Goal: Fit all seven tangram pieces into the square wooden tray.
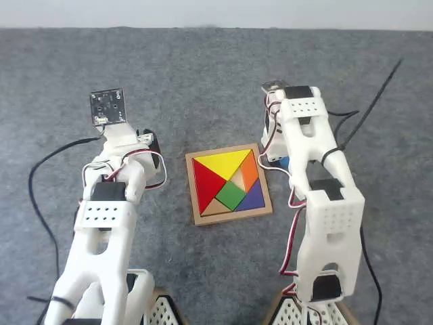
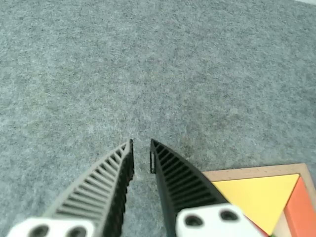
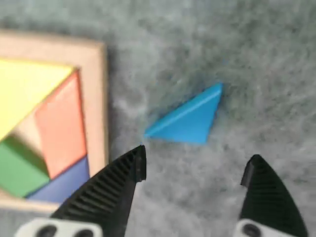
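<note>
Low in the right wrist view, the right gripper [image 3: 197, 155] gapes wide, seemingly lined up to take the blue triangle [image 3: 190, 121] lying just beyond it on the carpet [image 3: 256, 59], beside the tray [image 3: 98, 89]. The left gripper [image 2: 141, 145], nearly closed and empty, idles with the tray's corner at lower right. From above, the right arm [image 1: 318, 176] hides most of the triangle.
</note>
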`<state>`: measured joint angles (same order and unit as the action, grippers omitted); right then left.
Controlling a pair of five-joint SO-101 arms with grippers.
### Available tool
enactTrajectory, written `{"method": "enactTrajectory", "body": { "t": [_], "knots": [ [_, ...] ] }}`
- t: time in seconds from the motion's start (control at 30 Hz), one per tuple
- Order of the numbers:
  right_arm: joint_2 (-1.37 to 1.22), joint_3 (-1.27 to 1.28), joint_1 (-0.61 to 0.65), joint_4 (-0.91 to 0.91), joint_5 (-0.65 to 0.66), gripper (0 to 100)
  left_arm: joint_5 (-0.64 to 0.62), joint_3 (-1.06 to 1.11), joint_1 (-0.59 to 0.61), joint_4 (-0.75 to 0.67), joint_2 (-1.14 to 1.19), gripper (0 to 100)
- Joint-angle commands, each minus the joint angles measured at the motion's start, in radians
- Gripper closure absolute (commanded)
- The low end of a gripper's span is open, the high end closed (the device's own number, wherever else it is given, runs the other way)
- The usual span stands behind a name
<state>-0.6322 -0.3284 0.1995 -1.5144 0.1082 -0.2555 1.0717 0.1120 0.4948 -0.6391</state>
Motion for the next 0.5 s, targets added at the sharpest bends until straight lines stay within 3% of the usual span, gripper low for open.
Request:
{"method": "enactTrajectory", "body": {
  "t": [0.0,0.2,0.37,0.47],
  "knots": [
    [0.005,-0.049,-0.013,0.028,-0.101,70.7,0.009,-0.035,-0.006,0.015,-0.011,95],
    [-0.062,-0.051,-0.001,0.059,-0.219,79.8,0.009,-0.035,-0.006,0.015,-0.011,95],
    [-0.093,-0.051,-0.004,0.065,-0.213,87.9,0.009,-0.035,-0.006,0.018,-0.011,95],
    [-0.09,-0.051,-0.001,0.064,-0.146,88.7,0.008,-0.054,-0.006,0.054,-0.011,95]
  ]
}}
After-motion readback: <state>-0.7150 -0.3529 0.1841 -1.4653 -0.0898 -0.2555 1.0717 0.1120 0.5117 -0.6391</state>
